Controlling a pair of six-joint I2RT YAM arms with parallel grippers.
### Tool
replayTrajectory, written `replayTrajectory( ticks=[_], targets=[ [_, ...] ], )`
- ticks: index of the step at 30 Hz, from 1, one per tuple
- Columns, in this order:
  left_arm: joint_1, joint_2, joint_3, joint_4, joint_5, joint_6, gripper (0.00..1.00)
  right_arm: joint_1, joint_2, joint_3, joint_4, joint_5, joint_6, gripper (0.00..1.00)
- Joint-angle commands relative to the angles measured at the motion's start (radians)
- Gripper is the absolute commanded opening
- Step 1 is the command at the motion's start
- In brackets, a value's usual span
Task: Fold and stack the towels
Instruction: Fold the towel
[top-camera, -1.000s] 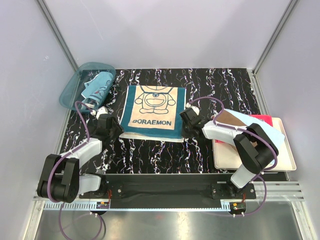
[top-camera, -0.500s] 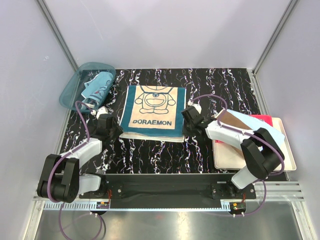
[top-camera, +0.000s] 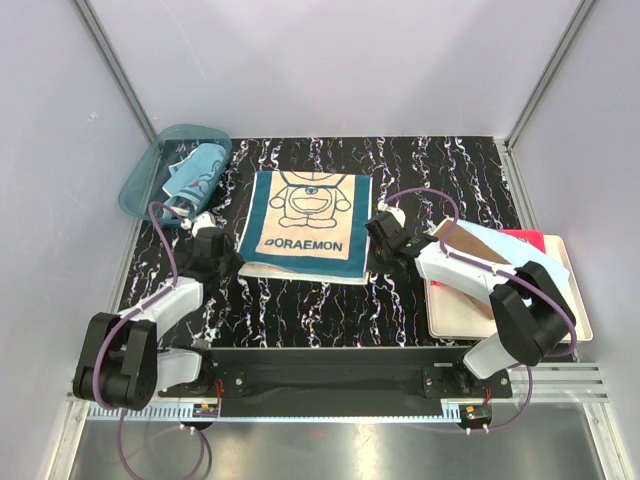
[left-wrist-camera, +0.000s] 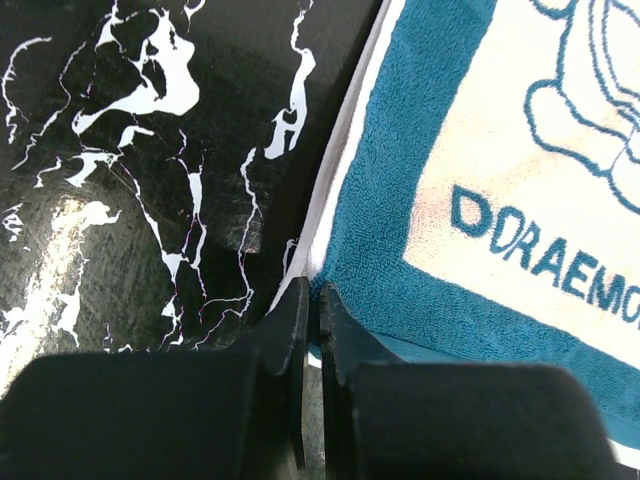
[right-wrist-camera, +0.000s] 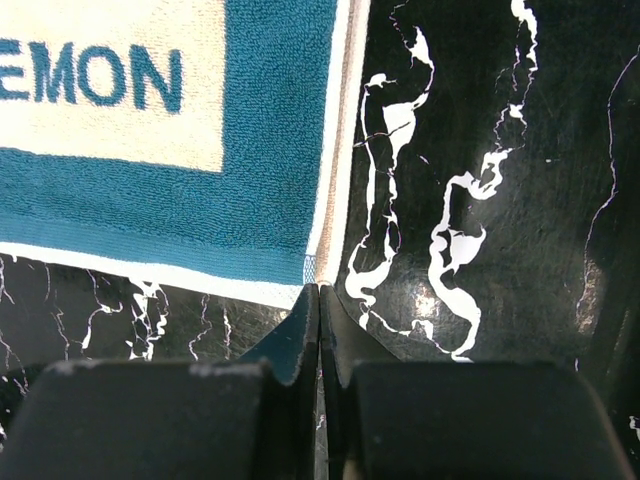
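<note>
At near corners of the teal-bordered DORAEMON towel (top-camera: 305, 225), left fingers (left-wrist-camera: 283, 335) and right fingers (right-wrist-camera: 296, 345) clench, seemingly pinching it.

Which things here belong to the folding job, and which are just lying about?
Job: Doraemon towel; left end effector and right end effector pinching its near corners; blue towel; folded towels.
Lying about: basket holding the blue towel; tray under the folded towels.

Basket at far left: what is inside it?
A crumpled light blue towel with dark line markings lies inside the basket. Whether anything lies beneath the towel cannot be seen, because the cloth covers it.
</note>
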Motion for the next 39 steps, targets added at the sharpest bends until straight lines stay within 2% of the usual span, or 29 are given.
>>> replayTrajectory(
  ticks=[1, 4, 5, 6, 10, 31, 34, 39],
  targets=[
    [0.003, -0.028, 0.018, 0.027, -0.004, 0.018, 0.00, 0.010, -0.021, 0.019, 0.004, 0.017, -0.002, 0.05],
    [0.005, -0.017, 0.014, 0.037, 0.002, 0.016, 0.00, 0.013, 0.012, 0.015, 0.025, -0.003, 0.006, 0.11],
    [0.003, -0.008, 0.012, 0.040, 0.005, 0.015, 0.00, 0.016, 0.022, 0.018, 0.034, -0.005, 0.007, 0.18],
    [0.005, -0.004, 0.011, 0.043, 0.006, 0.015, 0.00, 0.017, 0.038, 0.016, 0.039, -0.003, 0.010, 0.21],
    [0.005, 0.014, 0.006, 0.060, 0.016, 0.013, 0.00, 0.022, 0.075, 0.030, 0.060, -0.005, 0.013, 0.30],
    [0.005, 0.023, 0.008, 0.065, 0.019, 0.024, 0.00, 0.034, 0.152, 0.068, 0.073, 0.023, 0.020, 0.27],
    [0.005, 0.022, 0.005, 0.065, 0.019, 0.026, 0.00, 0.039, 0.137, 0.064, 0.073, 0.032, 0.021, 0.31],
    [0.003, 0.026, 0.003, 0.069, 0.020, 0.022, 0.00, 0.040, 0.157, 0.070, 0.068, 0.029, 0.018, 0.31]
  ],
)
